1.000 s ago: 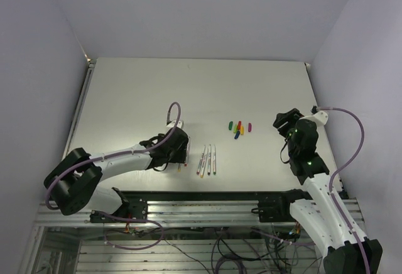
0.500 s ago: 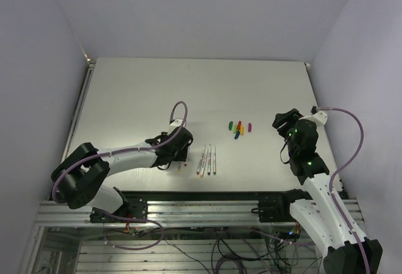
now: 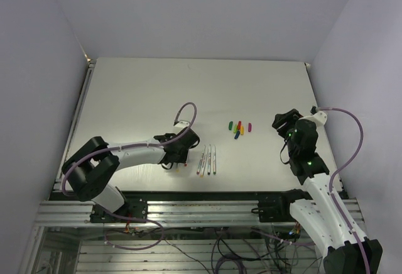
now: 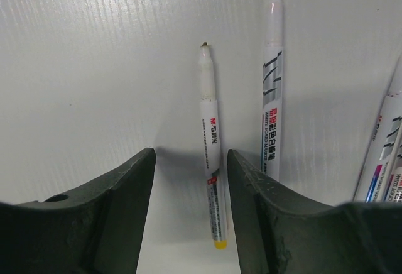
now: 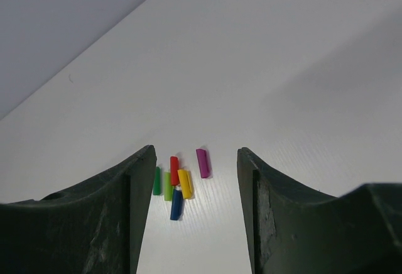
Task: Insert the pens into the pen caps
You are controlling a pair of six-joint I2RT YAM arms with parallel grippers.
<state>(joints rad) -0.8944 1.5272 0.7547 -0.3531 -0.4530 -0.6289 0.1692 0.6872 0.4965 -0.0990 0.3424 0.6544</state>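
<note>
Several whitish pens (image 3: 206, 159) lie side by side near the table's front edge. My left gripper (image 3: 178, 159) is low over the leftmost one. In the left wrist view this yellow-ended pen (image 4: 211, 161) lies on the table between the open jaws of the left gripper (image 4: 191, 154), close to the right finger (image 4: 264, 211), with a gap on both sides. Another pen (image 4: 272, 85) lies just outside that finger. The pen caps (image 3: 239, 127) sit in a small cluster at mid-table. My right gripper (image 3: 281, 121) hovers open to their right, and the caps (image 5: 179, 183) show ahead between its jaws.
More pens (image 4: 383, 154) lie at the right edge of the left wrist view. The magenta cap (image 5: 202, 163) sits slightly apart from the red, yellow, green and blue ones. Grey walls enclose the white table (image 3: 138, 98) on three sides.
My left arm has turned its gripper a little in place and its jaws have narrowed around the leftmost pen. The right arm has not moved.
</note>
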